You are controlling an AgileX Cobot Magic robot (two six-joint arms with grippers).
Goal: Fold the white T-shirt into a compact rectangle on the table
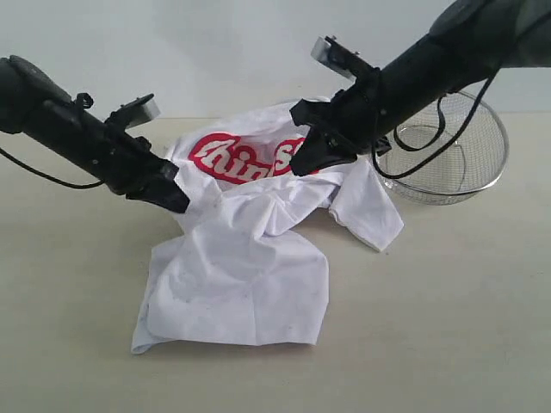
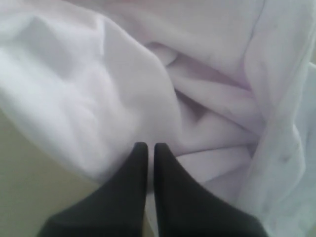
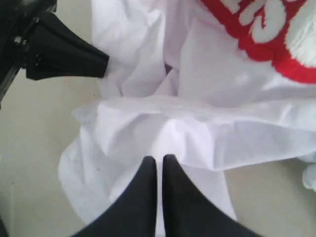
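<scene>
Crumpled white cotton T-shirt [image 1: 250, 267] with red lettering, heaped mid-table on the pale beige matte table [image 1: 465, 344] | left gripper [image 1: 178, 204]: jaws pinched shut on a raised fold | right gripper [image 1: 306, 167]: jaws shut and empty above fabric beside the lettering | round wire-mesh metal basket [image 1: 448, 172] just behind.

T-shirt [image 1: 237, 284] — creased matt cloth | table [image 1: 448, 327] — smooth, matt | basket [image 1: 465, 172]: wire-mesh metal

left hand [image 2: 148, 146]: closed, angled down | right hand [image 3: 159, 159]: closed, angled down
</scene>
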